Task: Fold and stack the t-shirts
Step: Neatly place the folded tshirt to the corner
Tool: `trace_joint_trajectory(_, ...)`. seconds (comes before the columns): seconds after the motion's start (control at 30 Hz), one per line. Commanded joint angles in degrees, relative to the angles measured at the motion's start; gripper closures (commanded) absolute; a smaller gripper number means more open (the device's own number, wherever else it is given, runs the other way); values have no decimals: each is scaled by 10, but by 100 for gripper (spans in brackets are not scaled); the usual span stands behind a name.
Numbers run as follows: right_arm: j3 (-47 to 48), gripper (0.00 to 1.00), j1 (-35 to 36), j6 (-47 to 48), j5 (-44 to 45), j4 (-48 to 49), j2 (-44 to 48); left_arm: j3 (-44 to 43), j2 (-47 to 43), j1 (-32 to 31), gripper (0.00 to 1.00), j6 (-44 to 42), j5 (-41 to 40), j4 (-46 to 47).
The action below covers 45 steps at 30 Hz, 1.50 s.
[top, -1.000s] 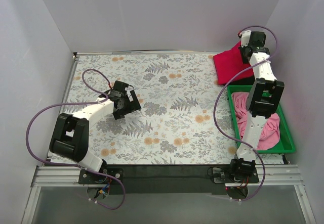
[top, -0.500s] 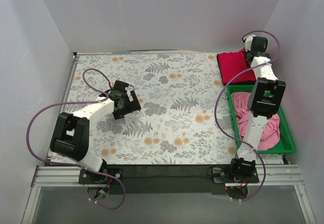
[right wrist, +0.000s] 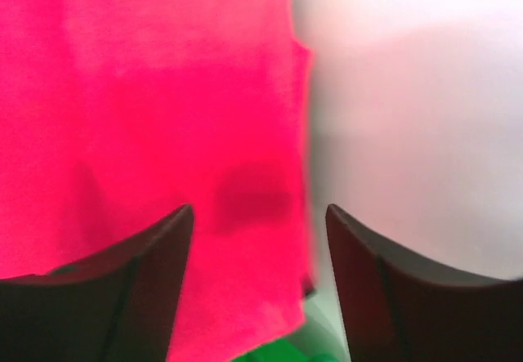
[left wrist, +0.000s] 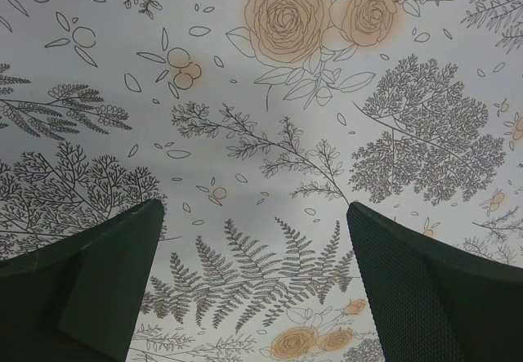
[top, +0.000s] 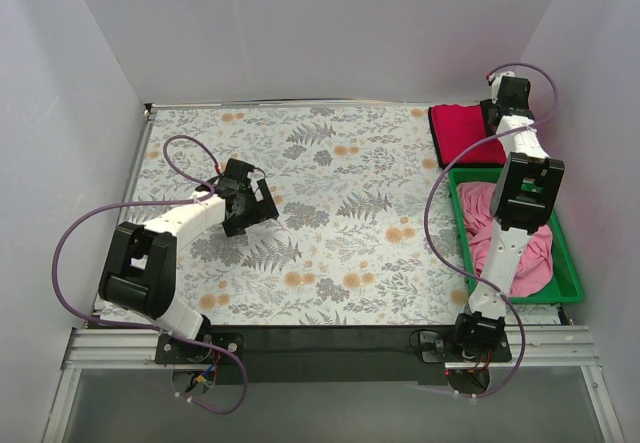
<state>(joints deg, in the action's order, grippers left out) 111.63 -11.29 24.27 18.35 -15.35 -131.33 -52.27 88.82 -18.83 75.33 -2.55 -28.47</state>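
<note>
The crimson t-shirt lies folded flat at the far right corner of the table, its right edge near the white wall. Just nearer to us, along the right edge, the pink t-shirts sit bunched in a green bin.

We see the right gripper hanging over the crimson shirt's right side. From its wrist, the jaws stand spread apart above the red cloth, with nothing between them.

The left gripper sits low over the left half of the floral tablecloth, well apart from the shirts. Its jaws are wide open and hold nothing; only the printed cloth shows between them.

The tablecloth lies flat across to the far edge. White walls close the left, far and right sides, and the right wall stands just beside the bin.
</note>
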Motion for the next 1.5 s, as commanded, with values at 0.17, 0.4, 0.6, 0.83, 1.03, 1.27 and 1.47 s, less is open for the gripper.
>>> trace_joint_trajectory(0.17, -11, 30, 10, -39, 130, 46, 90, -43, -43, 2, 12, -9, -11, -11)
trace_joint_trajectory(0.4, -120, 10, 22, -101, 62, 31, 250, -71, -129, 2, 10, -11, -78, -37)
trace_joint_trajectory(0.6, -222, 2, 22, -186, -10, 16, 422, -55, -238, 2, 5, -25, -171, -26)
trace_joint_trajectory(0.83, -383, 2, 27, -282, -79, 58, 656, -30, -370, 2, 2, -95, -301, -19)
trace_joint_trajectory(1.03, -495, 2, 112, -221, 13, 52, 837, 17, -493, 3, 2, -113, -367, 7)
trace_joint_trajectory(1.27, -622, 2, 128, -230, -4, -32, 1060, 77, -609, 2, 2, -154, -349, 52)
trace_joint_trajectory(1.47, -668, 2, 128, -216, -24, -75, 1120, 118, -654, 2, 2, -159, -329, 81)
